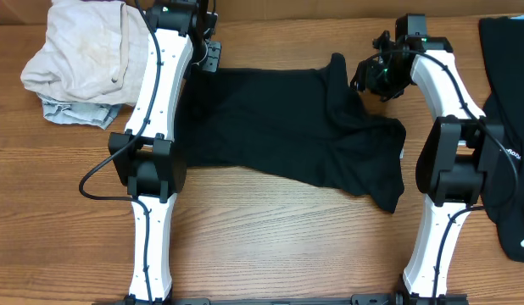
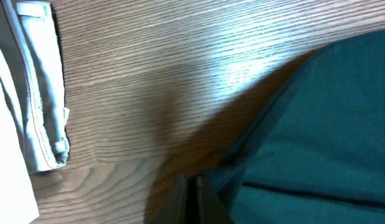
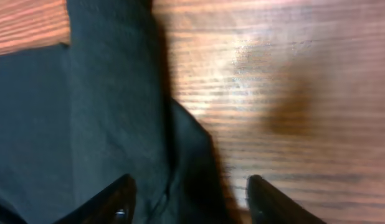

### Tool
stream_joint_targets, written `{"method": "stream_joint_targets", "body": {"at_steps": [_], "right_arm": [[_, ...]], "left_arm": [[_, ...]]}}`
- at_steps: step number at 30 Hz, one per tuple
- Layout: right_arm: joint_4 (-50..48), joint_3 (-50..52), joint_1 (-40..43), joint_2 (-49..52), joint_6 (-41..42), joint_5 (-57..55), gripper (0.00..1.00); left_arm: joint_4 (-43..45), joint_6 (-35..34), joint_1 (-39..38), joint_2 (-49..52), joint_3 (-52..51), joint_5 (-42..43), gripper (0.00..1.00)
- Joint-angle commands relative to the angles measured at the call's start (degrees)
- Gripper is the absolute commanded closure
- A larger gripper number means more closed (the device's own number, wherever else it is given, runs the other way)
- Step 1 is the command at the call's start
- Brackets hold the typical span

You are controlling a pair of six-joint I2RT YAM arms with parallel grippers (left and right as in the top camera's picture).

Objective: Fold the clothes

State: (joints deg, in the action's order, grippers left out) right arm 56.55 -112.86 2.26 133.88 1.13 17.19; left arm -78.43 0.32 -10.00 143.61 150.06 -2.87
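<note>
The black T-shirt lies spread across the middle of the table, with rumpled folds on its right side. My left gripper is at the shirt's far left corner. In the left wrist view its fingers are shut together on the fabric edge, holding it up. My right gripper is at the shirt's far right corner. In the right wrist view its fingers are open and straddle a raised fold at the shirt's edge.
A pile of beige and light cloth lies at the far left; its hem shows in the left wrist view. More black garments lie at the right edge. Bare wood table is in front.
</note>
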Motion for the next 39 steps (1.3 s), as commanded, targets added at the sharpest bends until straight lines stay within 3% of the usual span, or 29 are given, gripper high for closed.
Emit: {"method": "stream_joint_targets", "body": {"at_steps": [1, 10, 12, 13, 15, 25, 32, 39], "right_arm": [[-0.3, 2.1, 0.0, -1.7, -1.0, 0.5, 0.45], [-2.6, 5.8, 0.0, -1.7, -1.4, 2.9, 0.6], [-3.5, 5.7, 0.0, -1.7, -1.4, 2.8, 0.72], [-4.3, 5.3, 0.1, -1.7, -1.4, 2.9, 0.85], [-5.8, 4.8, 0.5, -1.7, -1.3, 2.9, 0.95], [-5.3, -10.1, 7.4, -1.8, -1.4, 0.4, 0.96], [4.9, -20.8, 8.8, -1.8, -9.7, 4.5, 0.96], [15.7, -20.6, 6.8, -1.8, -10.4, 4.3, 0.96]], "left_arm": [[0.0, -0.6, 0.4, -1.4, 0.9, -0.7, 0.96], [-0.4, -0.5, 0.4, -1.4, 0.9, -0.7, 0.96], [-0.4, -0.6, 0.4, -1.4, 0.9, -0.7, 0.96], [-0.4, -0.5, 0.4, -1.4, 0.9, -0.7, 0.96], [-0.4, -0.5, 0.4, -1.4, 0.9, -0.7, 0.96], [-0.4, -0.5, 0.4, -1.4, 0.9, -0.7, 0.96], [-0.2, -0.5, 0.4, -1.4, 0.9, -0.7, 0.96], [0.0, -0.5, 0.4, -1.4, 0.9, -0.7, 0.96]]}}
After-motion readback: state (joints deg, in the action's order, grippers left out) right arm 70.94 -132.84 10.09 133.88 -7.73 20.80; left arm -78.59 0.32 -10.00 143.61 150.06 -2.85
